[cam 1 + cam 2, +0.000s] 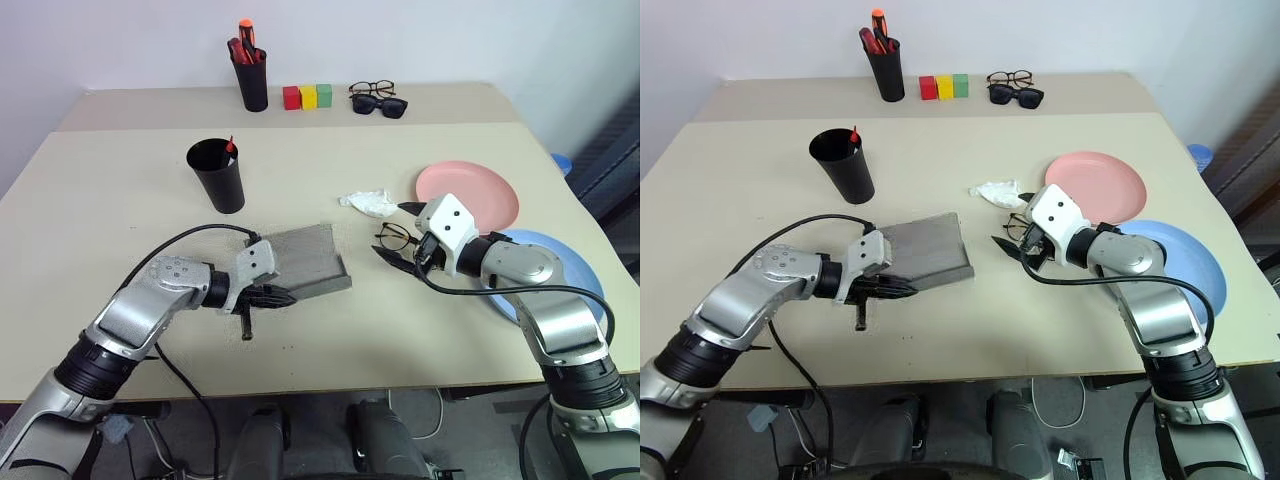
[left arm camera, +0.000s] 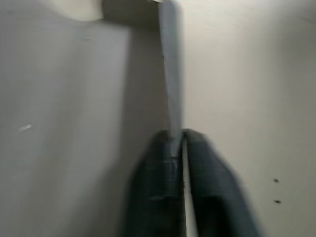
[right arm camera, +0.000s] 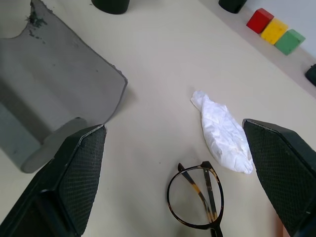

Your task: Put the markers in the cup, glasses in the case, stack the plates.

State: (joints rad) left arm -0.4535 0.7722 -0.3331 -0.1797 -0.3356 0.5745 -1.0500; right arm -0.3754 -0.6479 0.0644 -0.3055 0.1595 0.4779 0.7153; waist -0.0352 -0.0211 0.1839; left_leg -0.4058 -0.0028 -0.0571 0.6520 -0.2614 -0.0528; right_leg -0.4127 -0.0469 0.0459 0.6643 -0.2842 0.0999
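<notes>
case (image 1: 312, 260): grey felt, lid opened, near table's front edge | left gripper (image 1: 283, 296): clamped on lid edge | right gripper (image 1: 399, 236): spread wide, nothing held, over glasses (image 3: 196, 200)

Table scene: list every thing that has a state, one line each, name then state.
Case: open, lid edge pinched by the left gripper.
Left gripper: shut on the case lid.
Right gripper: open, above the glasses.
Glasses: folded, lying on the table, not in the case.
Cup: upright, a red-tipped marker inside.
Pink plate: flat, unstacked.
Blue plate: flat, beside the pink plate.
White cloth: crumpled.
</notes>
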